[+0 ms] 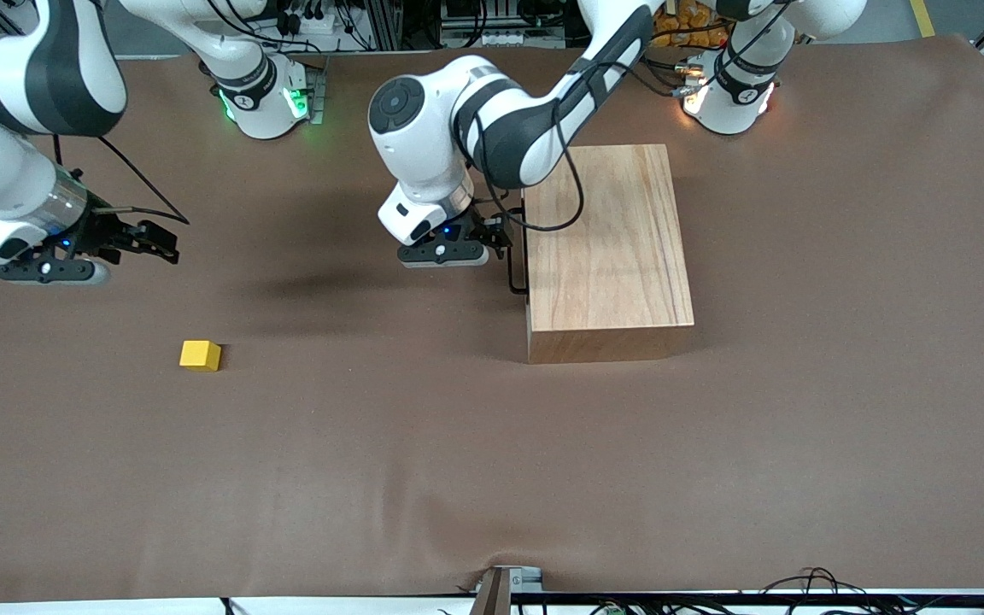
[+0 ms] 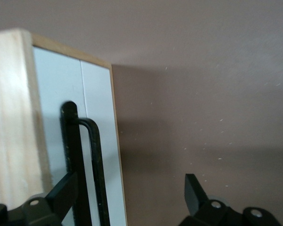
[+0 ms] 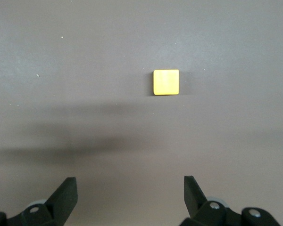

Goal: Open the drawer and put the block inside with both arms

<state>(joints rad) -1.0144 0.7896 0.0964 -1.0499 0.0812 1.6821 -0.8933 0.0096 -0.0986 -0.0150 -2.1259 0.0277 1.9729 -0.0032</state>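
The wooden box (image 1: 607,239) stands mid-table with its drawer shut. The drawer's white front panel (image 2: 56,94) and black loop handle (image 1: 516,275) face the right arm's end of the table. My left gripper (image 1: 499,235) is open at the handle (image 2: 95,155). The handle bar lies between the two fingers, close to one finger (image 2: 66,188), and is not clamped. The yellow block (image 1: 200,354) lies on the cloth toward the right arm's end. My right gripper (image 1: 150,243) hangs open and empty over the cloth. The block (image 3: 166,82) lies ahead of its fingers (image 3: 68,190), apart from them.
The brown cloth (image 1: 492,461) covers the table. Both arm bases (image 1: 266,102) stand along the edge farthest from the front camera. Cables and a metal bracket (image 1: 500,589) sit at the edge nearest it.
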